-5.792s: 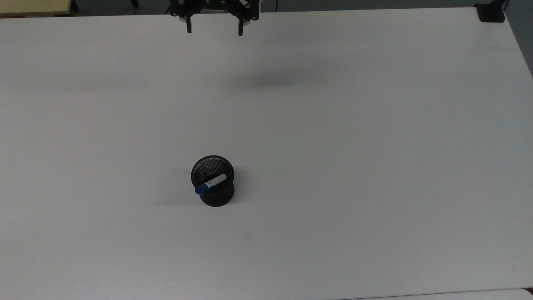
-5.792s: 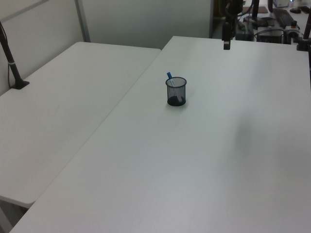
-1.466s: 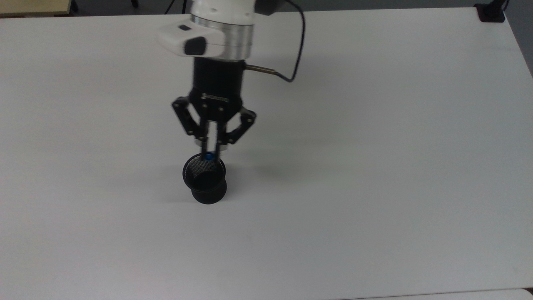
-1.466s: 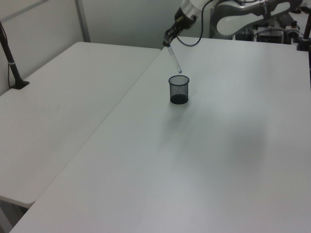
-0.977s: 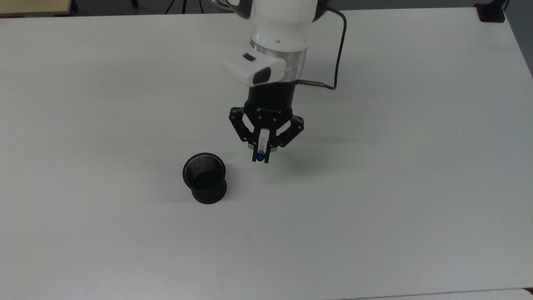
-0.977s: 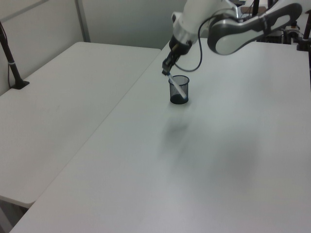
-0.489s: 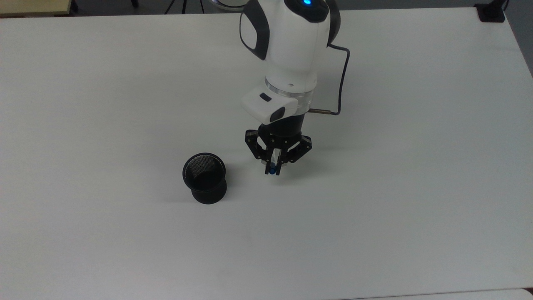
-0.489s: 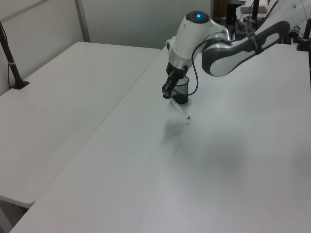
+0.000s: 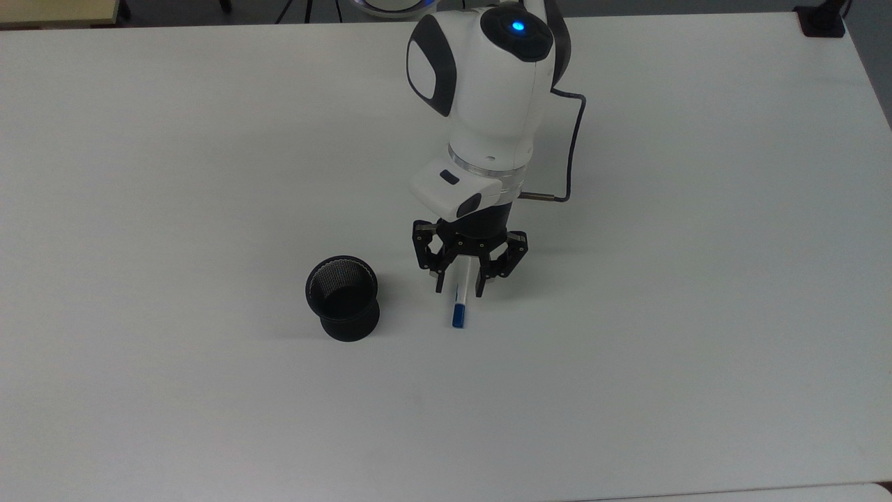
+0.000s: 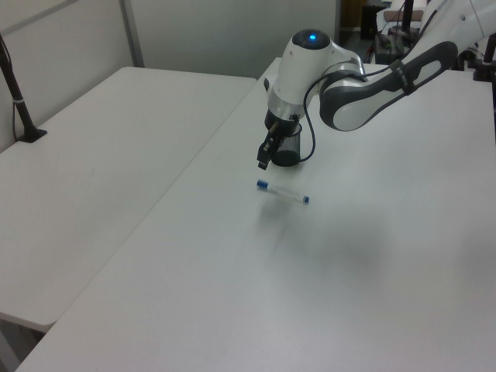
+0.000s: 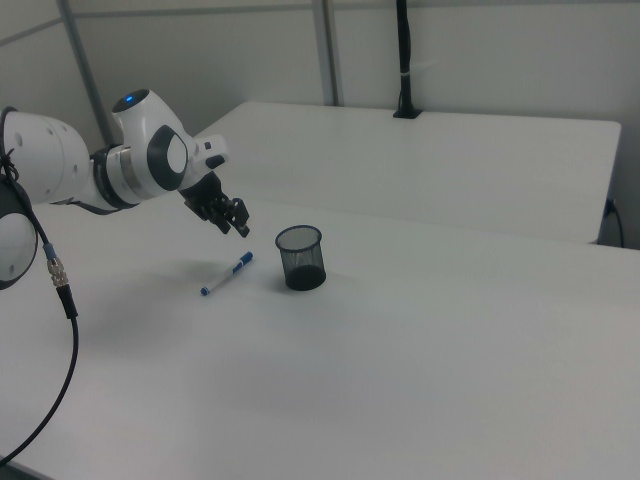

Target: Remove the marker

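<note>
- Top view: the marker [image 9: 460, 299] lies flat on the white desk [image 9: 697, 279], outside the mesh cup [image 9: 342, 298] and to the top view's right of it, apart from it. The claw [image 9: 459, 288] hangs over the marker's white end with fingers spread, holding nothing; the blue cap points away from the arm [image 9: 488, 90].
- Left view: marker [image 10: 282, 191] rests on the desk [image 10: 372, 271], just below the claw [image 10: 263, 160], clear of it. Cup [image 10: 287, 147] stands behind the claw.
- Right view: marker [image 11: 226, 274] lies between claw [image 11: 238, 224] and cup [image 11: 300, 257], below the open claw, not touching either.
</note>
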Robot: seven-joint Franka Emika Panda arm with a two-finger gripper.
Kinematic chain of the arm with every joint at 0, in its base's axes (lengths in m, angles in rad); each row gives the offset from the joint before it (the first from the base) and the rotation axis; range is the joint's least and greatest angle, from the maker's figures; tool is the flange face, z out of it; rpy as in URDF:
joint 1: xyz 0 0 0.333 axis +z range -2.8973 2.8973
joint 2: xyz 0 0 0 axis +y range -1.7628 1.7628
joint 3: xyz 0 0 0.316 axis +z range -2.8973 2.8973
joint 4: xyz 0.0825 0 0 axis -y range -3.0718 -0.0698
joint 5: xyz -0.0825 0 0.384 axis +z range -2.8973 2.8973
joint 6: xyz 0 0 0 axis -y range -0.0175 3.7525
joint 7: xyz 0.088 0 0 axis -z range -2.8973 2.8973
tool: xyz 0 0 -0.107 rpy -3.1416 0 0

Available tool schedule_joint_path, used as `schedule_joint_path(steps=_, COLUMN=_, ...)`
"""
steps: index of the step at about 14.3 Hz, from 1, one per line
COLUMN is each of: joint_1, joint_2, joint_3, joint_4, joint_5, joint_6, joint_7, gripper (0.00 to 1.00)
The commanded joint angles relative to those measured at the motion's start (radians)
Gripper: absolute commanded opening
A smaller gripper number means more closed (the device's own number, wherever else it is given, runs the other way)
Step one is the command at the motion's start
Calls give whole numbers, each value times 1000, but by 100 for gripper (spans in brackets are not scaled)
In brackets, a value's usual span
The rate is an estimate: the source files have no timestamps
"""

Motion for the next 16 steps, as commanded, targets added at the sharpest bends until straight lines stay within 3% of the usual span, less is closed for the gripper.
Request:
schedule_joint_path(steps=1, joint_1=12, joint_2=-23, joint_3=-8, joint_4=5, joint_5=-3, joint_6=-10, joint_7=-1, gripper=100)
schedule_joint_path(steps=7, joint_1=6, joint_2=-152, joint_3=-7, joint_4=-6, joint_5=26, joint_6=-238, joint_7=-66, gripper=100)
schedule_joint_path(steps=11, joint_1=-53, joint_2=-270, joint_3=-10, joint_4=-20, joint_5=207, joint_6=-404, joint_7=-207, gripper=100)
schedule_joint_path(steps=16, joint_1=-158, joint_2=-460, joint_3=-12, joint_4=-89, joint_5=353, joint_6=-621, joint_7=-477, gripper=100)
